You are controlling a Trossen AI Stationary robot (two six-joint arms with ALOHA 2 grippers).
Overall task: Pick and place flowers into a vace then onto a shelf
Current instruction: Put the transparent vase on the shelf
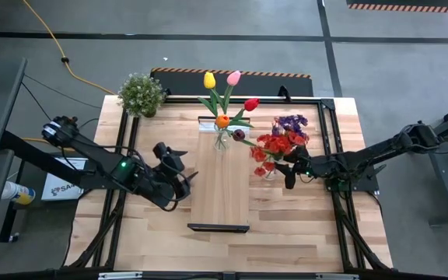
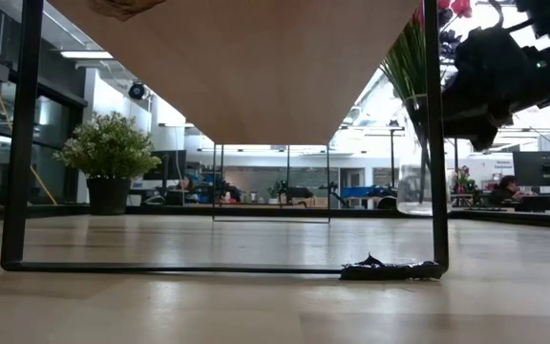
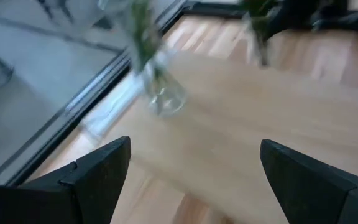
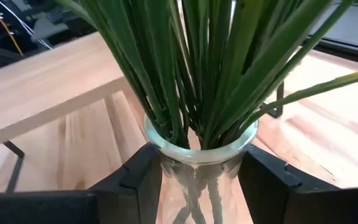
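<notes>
Fingers (image 4: pixel 143 180) of the right gripper (image 4: pixel 197 186) sat on either side of a clear glass vase (image 4: pixel 201 163), just under its rim, and looked pressed against the glass. In the overhead view this vase stood on the table (image 1: pixel 302 225) beside the shelf (image 1: pixel 222 183), near its right edge, packed with red sprays and a purple cluster (image 1: pixel 280 143).

To do this step well, I judged, the grip needed to be firm and square below the flared lip, and the lift straight up and slow: smooth glass can slip, and the tall top-heavy bunch would swing the vase if it were tilted. It then had to clear the shelf's edge before moving across.

Stems in the vase were thin, stiff and glossy green, fanning outward. The shelf was a long pale wooden board on a thin dark metal frame. A second glass vase (image 1: pixel 222 140), holding the tulips (image 1: pixel 224 97), stood on the shelf near its far end.

The left gripper (image 1: pixel 179 173) waited just left of the shelf, fingers wide apart and empty.
</notes>
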